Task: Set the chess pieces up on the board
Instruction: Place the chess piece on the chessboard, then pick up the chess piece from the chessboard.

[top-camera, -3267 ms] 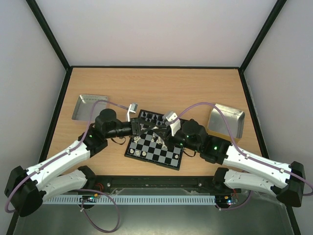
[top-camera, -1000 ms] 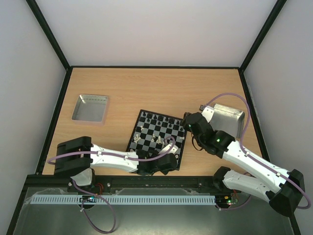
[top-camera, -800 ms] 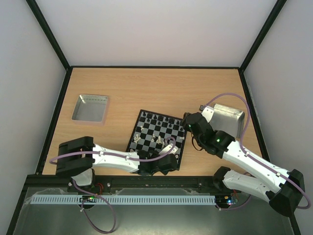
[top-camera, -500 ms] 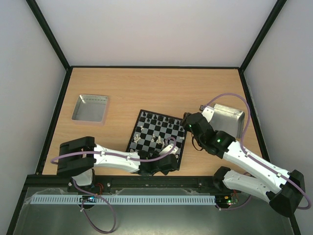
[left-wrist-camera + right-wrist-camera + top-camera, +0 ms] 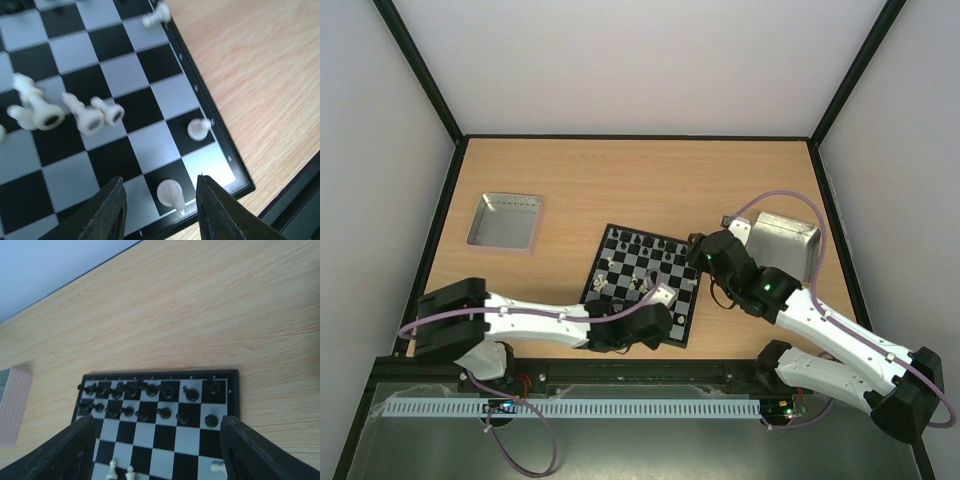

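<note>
L grip [image 5: 160,178]: open, jaws astride a white piece [image 5: 170,192] on a near-edge dark sq, not touching it
R grip [image 5: 156,422]: open, empty, hovers by far R corner of board [image 5: 170,437]
Pieces: blacks [image 5: 150,389] in 2 rows at far edge; whites [image 5: 85,117] bunched mid-board; two whites [image 5: 198,129] by R border
Risk: off-centre close could tip the piece or flick it off the edge; low L arm [image 5: 530,320] could sweep the mid-board whites
Hidden: top view, L grip covers near R corner; piece types too blurred

Black-and-grey checked board [image 5: 165,437], cream chess pieces [image 5: 170,191], black chess pieces [image 5: 151,389].
</note>
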`<state>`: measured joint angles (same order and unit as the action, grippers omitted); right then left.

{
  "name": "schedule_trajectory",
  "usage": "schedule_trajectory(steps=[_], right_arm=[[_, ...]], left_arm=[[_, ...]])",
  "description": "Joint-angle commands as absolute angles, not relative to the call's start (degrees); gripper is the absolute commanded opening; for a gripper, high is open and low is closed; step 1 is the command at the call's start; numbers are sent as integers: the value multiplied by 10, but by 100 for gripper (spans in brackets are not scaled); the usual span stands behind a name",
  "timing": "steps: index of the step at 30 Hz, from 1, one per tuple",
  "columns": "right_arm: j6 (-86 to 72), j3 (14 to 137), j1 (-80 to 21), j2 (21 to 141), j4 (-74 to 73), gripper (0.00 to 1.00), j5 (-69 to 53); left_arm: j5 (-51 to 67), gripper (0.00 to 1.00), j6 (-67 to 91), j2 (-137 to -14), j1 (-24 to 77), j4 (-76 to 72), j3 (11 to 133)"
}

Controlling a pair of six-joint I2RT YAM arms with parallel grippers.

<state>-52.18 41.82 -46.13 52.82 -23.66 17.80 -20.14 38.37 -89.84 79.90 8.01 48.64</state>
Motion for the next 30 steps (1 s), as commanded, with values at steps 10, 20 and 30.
schedule_trajectory(steps=[10, 20, 30], right_arm=[[-432, 431, -459, 607, -228, 66, -8], [-415, 414, -488, 694, -252, 37, -73], [-434, 414, -550, 770, -260, 20, -49]], left_arm=[[-133, 47, 437, -675, 634, 70, 409], [-55, 52, 467, -544, 483, 84, 334], [-25, 51, 465, -525, 456, 77, 312]])
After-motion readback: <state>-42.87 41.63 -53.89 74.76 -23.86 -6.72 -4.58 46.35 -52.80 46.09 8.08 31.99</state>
